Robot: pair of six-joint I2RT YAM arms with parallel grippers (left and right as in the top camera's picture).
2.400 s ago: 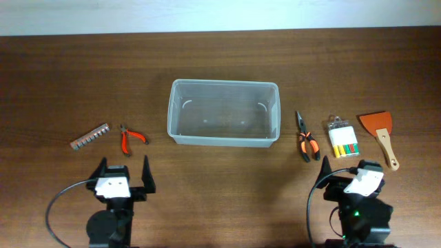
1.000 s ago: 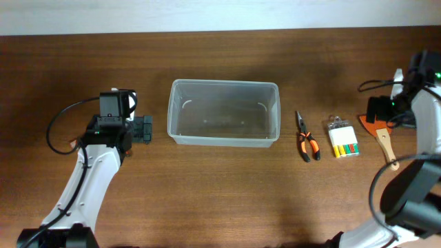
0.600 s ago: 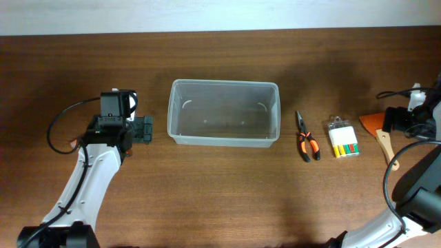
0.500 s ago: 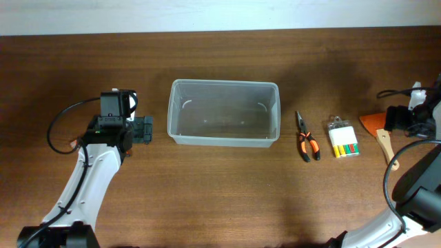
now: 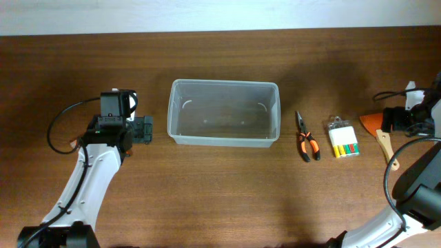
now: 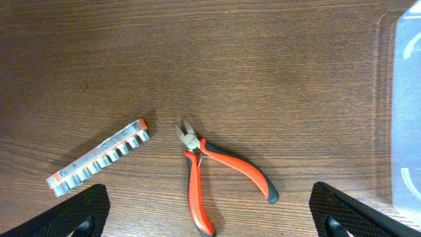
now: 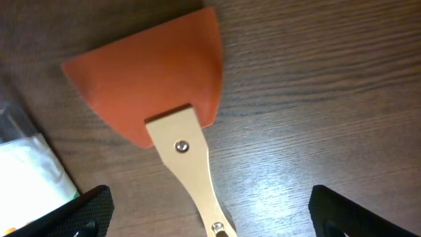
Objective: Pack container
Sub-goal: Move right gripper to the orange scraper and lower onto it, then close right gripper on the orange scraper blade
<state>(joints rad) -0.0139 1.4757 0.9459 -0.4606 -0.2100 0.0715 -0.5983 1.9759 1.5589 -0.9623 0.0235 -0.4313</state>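
The clear plastic container (image 5: 224, 112) stands empty in the middle of the table; its edge shows in the left wrist view (image 6: 409, 99). My left gripper (image 5: 143, 129) is open above the red-handled cutters (image 6: 210, 172) and the socket rail (image 6: 99, 158). My right gripper (image 5: 398, 118) is open above the orange scraper with a wooden handle (image 7: 177, 125), whose blade and handle show in the overhead view (image 5: 382, 138). Nothing is held.
Orange-handled long-nose pliers (image 5: 304, 138) lie right of the container. A clear case of coloured bits (image 5: 342, 138) lies between the pliers and the scraper; its corner shows in the right wrist view (image 7: 29, 168). The table's far edge meets a white wall.
Both arms have swung out from their rest poses at the front. The left now hovers over the cutters, the right over the scraper. Over the last half second little moved.
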